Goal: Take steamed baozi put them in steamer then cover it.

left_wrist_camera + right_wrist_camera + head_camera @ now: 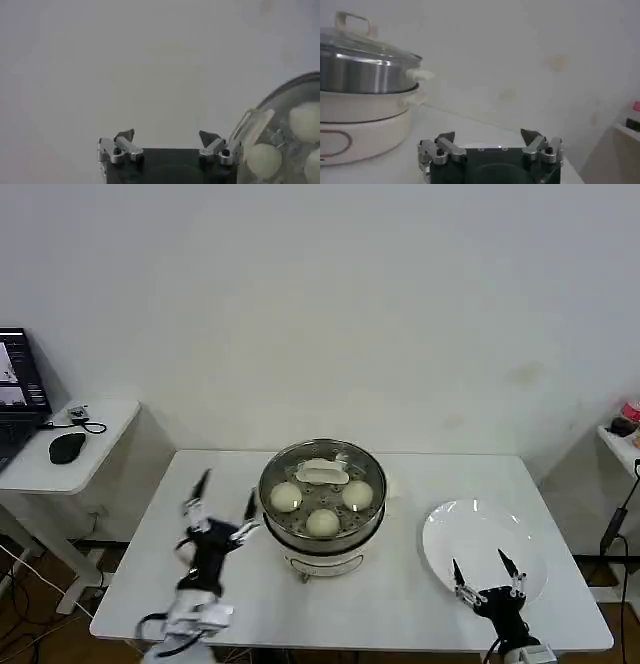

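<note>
While the left gripper (226, 506) hangs spread wide and empty just left of the steamer (322, 536), the glass cover (321, 481) sits on it over three visible baozi (322, 522); the right gripper (488, 578), open and empty, hovers over the white plate (480, 534).

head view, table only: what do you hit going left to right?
left gripper, open, beside the pot → steamer with the cover on and steamed baozi inside → white plate → right gripper, open, at the plate's near edge.
</note>
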